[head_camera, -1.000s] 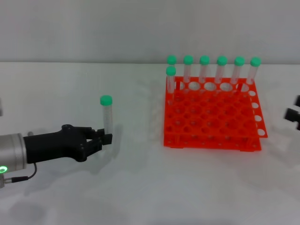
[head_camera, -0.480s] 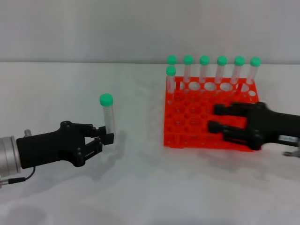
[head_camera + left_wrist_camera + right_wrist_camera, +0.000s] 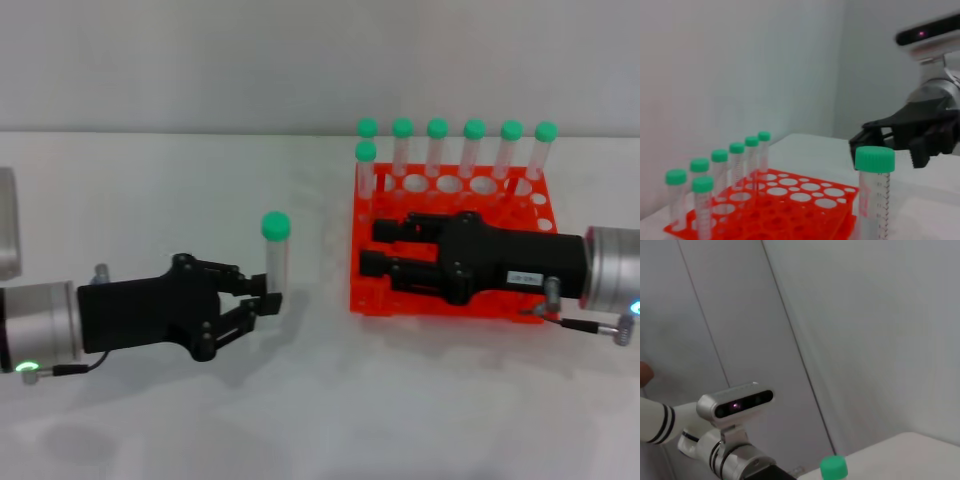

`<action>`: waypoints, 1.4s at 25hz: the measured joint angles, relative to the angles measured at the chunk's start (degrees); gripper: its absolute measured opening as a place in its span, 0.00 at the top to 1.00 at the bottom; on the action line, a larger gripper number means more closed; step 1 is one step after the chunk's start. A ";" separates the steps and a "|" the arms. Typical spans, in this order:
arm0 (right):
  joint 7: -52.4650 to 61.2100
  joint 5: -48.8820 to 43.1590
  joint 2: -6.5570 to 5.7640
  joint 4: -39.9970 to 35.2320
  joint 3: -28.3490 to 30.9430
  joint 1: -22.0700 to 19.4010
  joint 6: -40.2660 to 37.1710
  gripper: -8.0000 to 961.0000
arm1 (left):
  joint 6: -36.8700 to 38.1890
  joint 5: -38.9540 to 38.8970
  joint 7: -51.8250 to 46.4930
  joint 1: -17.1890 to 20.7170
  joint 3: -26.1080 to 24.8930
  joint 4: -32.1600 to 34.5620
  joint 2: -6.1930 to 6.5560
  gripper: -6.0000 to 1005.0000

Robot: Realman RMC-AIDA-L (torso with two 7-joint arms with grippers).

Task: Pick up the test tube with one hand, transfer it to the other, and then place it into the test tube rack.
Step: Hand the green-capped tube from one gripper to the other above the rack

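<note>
1. Test tube (image 3: 276, 252): upright, green cap up, clamped at its lower part between the fingers of the left gripper (image 3: 262, 301), left of the test tube rack (image 3: 452, 292) and apart from it.
2. Left gripper: reaches in from the robot's left, closed on the tube, raised above the table (image 3: 330, 410).
3. Right gripper (image 3: 379, 246): extends from the robot's right over the front of the rack, fingers spread apart and holding nothing, pointed toward the tube with a clear gap between them.
4. Rack: orange-red, standing on the table; seven green-capped tubes (image 3: 455, 150) stand in it, six along the back row and one just in front at the left corner.
5. Surface: plain white table.
6. Room: pale wall (image 3: 200, 60) behind the table; the right wrist view shows panelled wall with vertical seams.
</note>
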 joint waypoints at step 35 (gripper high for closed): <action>-5.46 12.71 0.15 -1.92 -15.80 1.49 11.78 0.44 | -8.79 2.90 0.83 -4.70 0.00 6.62 -0.05 0.82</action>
